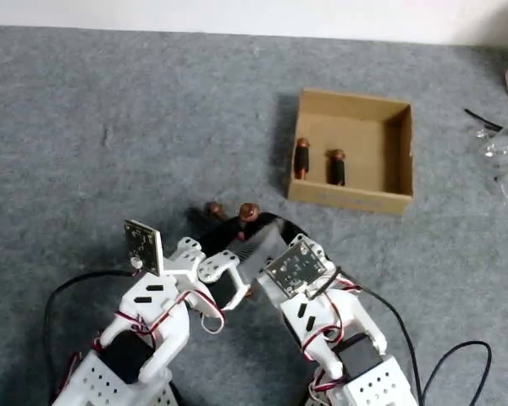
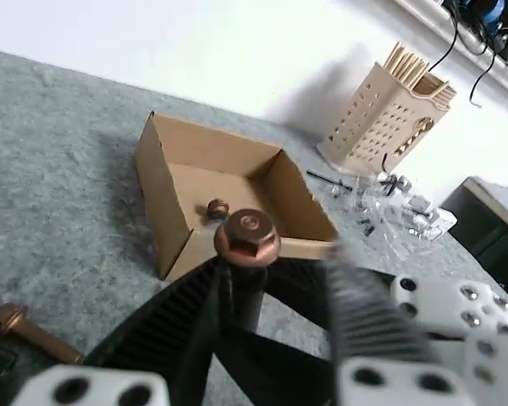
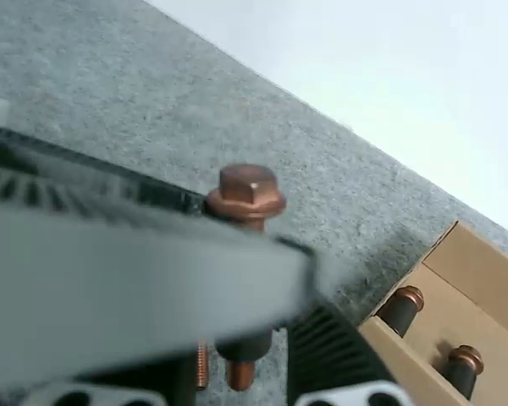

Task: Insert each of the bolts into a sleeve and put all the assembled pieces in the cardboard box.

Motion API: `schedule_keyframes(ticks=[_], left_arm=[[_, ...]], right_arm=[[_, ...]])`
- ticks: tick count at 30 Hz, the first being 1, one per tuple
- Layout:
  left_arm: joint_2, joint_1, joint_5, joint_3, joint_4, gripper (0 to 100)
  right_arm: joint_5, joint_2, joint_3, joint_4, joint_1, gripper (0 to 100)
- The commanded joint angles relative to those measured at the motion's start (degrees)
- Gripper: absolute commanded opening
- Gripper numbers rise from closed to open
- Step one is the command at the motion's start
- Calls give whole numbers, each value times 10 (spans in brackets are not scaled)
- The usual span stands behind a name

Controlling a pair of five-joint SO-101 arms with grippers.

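Observation:
A copper bolt point(image 2: 247, 237) stands head up in a black sleeve point(image 2: 241, 298), and my right gripper is shut on that sleeve well above the carpet. In the high view this bolt point(image 1: 248, 211) sits where both grippers meet, the left gripper point(image 1: 227, 258) on one side and the right gripper point(image 1: 269, 241) on the other. The right wrist view shows the bolt head point(image 3: 247, 194) above the sleeve point(image 3: 245, 347), with the left gripper's grey finger close in front of it and blurred. A loose bolt point(image 1: 213, 209) lies beside them. The cardboard box point(image 1: 398, 152) holds two assembled pieces point(image 1: 301, 158) point(image 1: 336, 167).
Grey carpet covers the table. A perforated beige holder point(image 2: 385, 114) and a clear bag of small parts point(image 2: 389, 207) lie beyond the box. Cables point(image 1: 432, 364) trail from the arms at the near edge. Open carpet spreads to the far left.

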Motion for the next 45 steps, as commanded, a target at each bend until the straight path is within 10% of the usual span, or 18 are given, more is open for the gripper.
schedule_keyframes(ticks=[1,20,37,45], left_arm=[[-3,-37,-2,10,2,396],[-3,-291,-1,10,-43,435],[0,-305,-7,10,47,435],[-3,-305,-118,10,83,435]], right_arm=[[-4,-15,59,-16,7,5],[-4,-15,63,-17,42,5],[-7,-10,63,-15,132,5],[-4,-13,63,-15,146,5]])
